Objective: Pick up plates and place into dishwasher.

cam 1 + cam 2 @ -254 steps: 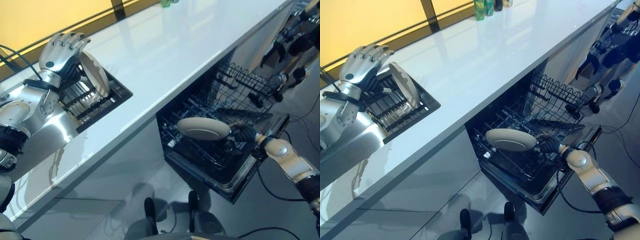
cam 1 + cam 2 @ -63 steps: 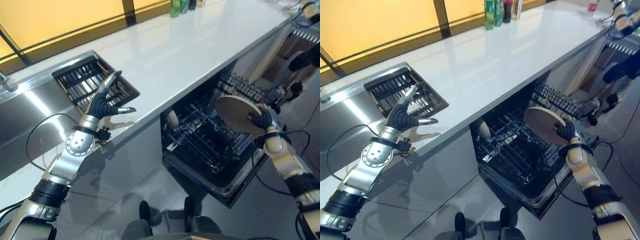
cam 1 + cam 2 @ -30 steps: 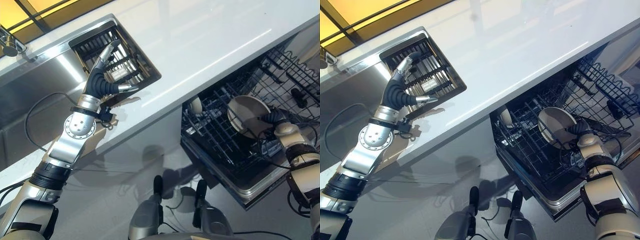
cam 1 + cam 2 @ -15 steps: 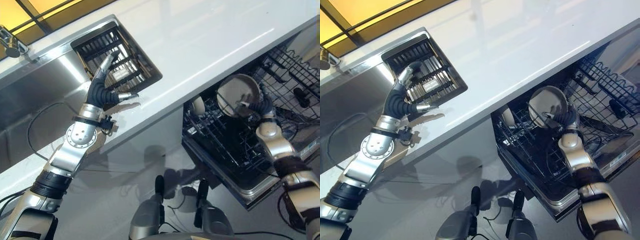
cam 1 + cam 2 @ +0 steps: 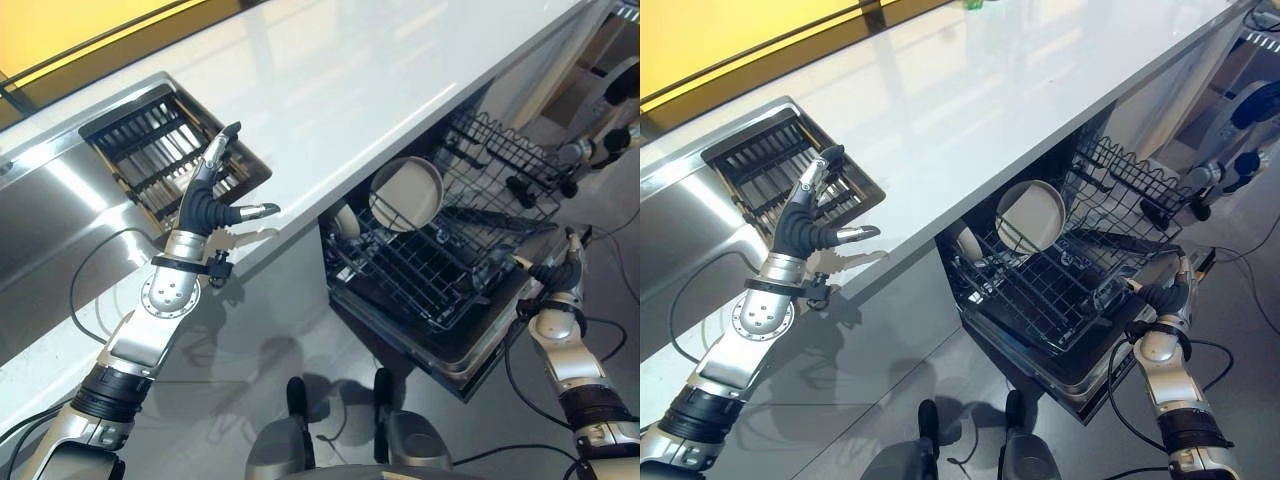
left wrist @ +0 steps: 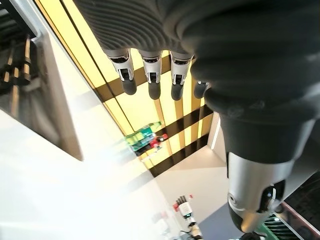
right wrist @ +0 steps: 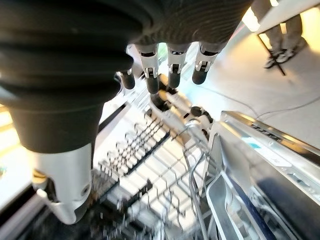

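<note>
A beige plate (image 5: 405, 193) stands on edge in the pulled-out black dishwasher rack (image 5: 430, 270), near its back left. A second plate (image 5: 345, 222) stands just left of it, partly hidden by the counter edge. My right hand (image 5: 560, 270) hangs by the rack's right front corner, apart from both plates; in the right wrist view its fingers (image 7: 170, 67) are straight and hold nothing. My left hand (image 5: 205, 205) is open, fingers spread, above the counter edge beside the sink's dish rack (image 5: 165, 150), which holds no plate.
The white counter (image 5: 350, 80) runs across above the open dishwasher. A steel sink (image 5: 50, 230) lies to the left. A second wire basket (image 5: 500, 160) sits behind the rack. Several bottles (image 6: 147, 137) stand at the counter's far end. A person's legs (image 7: 280, 30) show beyond the dishwasher.
My right hand has let go of the plate, which now stands in the rack, and has drawn back to the rack's right front corner. The camera has shifted; the left hand stays open.
</note>
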`<state>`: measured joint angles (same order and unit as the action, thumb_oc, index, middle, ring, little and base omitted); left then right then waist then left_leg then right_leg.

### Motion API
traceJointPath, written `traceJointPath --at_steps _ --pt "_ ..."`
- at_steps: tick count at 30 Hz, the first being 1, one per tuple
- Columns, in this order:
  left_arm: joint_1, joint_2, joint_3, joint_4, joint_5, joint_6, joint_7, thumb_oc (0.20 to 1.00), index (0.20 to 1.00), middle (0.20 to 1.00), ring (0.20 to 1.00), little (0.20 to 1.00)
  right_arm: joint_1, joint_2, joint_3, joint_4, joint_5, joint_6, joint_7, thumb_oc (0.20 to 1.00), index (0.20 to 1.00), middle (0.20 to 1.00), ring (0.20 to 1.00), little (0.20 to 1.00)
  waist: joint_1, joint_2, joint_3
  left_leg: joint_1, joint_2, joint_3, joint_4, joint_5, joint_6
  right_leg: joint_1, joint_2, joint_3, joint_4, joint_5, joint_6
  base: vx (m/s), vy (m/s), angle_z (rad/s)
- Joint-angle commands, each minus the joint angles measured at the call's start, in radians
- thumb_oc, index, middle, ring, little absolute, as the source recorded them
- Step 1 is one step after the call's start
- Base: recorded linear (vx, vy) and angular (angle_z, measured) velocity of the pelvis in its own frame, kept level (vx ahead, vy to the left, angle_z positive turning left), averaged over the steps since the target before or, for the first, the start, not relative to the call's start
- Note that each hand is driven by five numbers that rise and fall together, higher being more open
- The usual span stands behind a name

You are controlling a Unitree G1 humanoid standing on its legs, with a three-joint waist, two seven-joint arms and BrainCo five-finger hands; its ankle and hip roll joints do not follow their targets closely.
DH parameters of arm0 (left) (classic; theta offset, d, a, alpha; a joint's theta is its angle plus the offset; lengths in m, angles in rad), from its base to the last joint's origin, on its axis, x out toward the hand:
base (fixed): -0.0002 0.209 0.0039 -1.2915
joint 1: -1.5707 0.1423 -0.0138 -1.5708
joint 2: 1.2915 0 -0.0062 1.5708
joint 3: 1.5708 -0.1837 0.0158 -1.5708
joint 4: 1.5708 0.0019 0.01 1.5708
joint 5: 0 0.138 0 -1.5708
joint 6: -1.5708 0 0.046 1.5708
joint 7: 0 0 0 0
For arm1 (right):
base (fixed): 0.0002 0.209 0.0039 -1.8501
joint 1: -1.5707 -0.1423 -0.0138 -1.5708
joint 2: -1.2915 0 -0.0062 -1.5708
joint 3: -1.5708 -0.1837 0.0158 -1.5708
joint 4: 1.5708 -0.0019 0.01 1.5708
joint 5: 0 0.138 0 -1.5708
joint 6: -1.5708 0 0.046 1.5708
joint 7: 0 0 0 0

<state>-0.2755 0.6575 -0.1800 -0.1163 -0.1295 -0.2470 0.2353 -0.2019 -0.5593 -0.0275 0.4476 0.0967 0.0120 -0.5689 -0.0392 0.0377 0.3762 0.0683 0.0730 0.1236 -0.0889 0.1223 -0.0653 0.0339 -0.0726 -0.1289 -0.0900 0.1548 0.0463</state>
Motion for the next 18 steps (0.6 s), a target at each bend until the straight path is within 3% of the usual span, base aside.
traceJointPath --at_steps 1,3,6,10,18 --pt "0.006 -0.022 0.006 -0.040 0.022 -0.033 -0.008 1.000 1.000 1.000 1.000 1.000 -0.035 -0.009 -0.001 0.010 0.140 -0.118 -0.008 1.000 1.000 1.000 1.000 1.000 0.016 -0.005 -0.014 -0.084 -0.052 0.024 0.328 -0.254 0.054 -0.055 -0.068 -0.017 0.254 -0.179 0.023 0.00 0.000 0.00" --pt "-0.008 -0.029 -0.006 -0.027 0.006 -0.047 -0.017 1.000 1.000 1.000 1.000 1.000 -0.060 0.025 -0.015 0.078 0.242 -0.203 0.008 1.000 1.000 1.000 1.000 1.000 0.026 -0.001 0.017 -0.116 -0.052 0.012 0.423 -0.300 0.065 -0.077 -0.081 -0.026 0.347 -0.218 0.009 -0.02 0.005 0.01" --pt "-0.032 -0.036 -0.032 -0.021 -0.013 -0.055 -0.020 1.000 1.000 1.000 1.000 1.000 -0.119 0.046 -0.005 0.150 0.280 -0.253 0.006 1.000 1.000 1.000 1.000 1.000 0.038 0.009 0.045 -0.154 -0.053 0.002 0.497 -0.332 0.074 -0.108 -0.095 -0.035 0.420 -0.247 -0.002 -0.08 0.018 0.02" --pt "-0.104 -0.032 -0.081 -0.016 -0.031 -0.050 -0.010 1.000 1.000 1.000 1.000 1.000 -0.272 0.027 0.022 0.271 0.294 -0.257 -0.014 1.000 1.000 1.000 1.000 1.000 0.050 0.033 0.081 -0.230 -0.066 -0.009 0.607 -0.372 0.086 -0.174 -0.112 -0.041 0.528 -0.283 -0.023 -0.13 0.047 -0.06" --pt "-0.166 -0.002 -0.102 -0.001 -0.083 -0.068 0.021 1.000 1.000 1.000 1.000 1.000 -0.475 -0.028 0.028 0.507 0.356 -0.238 0.043 1.000 1.000 1.000 1.000 1.000 0.070 0.073 0.123 -0.370 -0.086 -0.024 0.801 -0.434 0.114 -0.316 -0.141 -0.026 0.727 -0.346 -0.051 -0.08 0.046 0.07"
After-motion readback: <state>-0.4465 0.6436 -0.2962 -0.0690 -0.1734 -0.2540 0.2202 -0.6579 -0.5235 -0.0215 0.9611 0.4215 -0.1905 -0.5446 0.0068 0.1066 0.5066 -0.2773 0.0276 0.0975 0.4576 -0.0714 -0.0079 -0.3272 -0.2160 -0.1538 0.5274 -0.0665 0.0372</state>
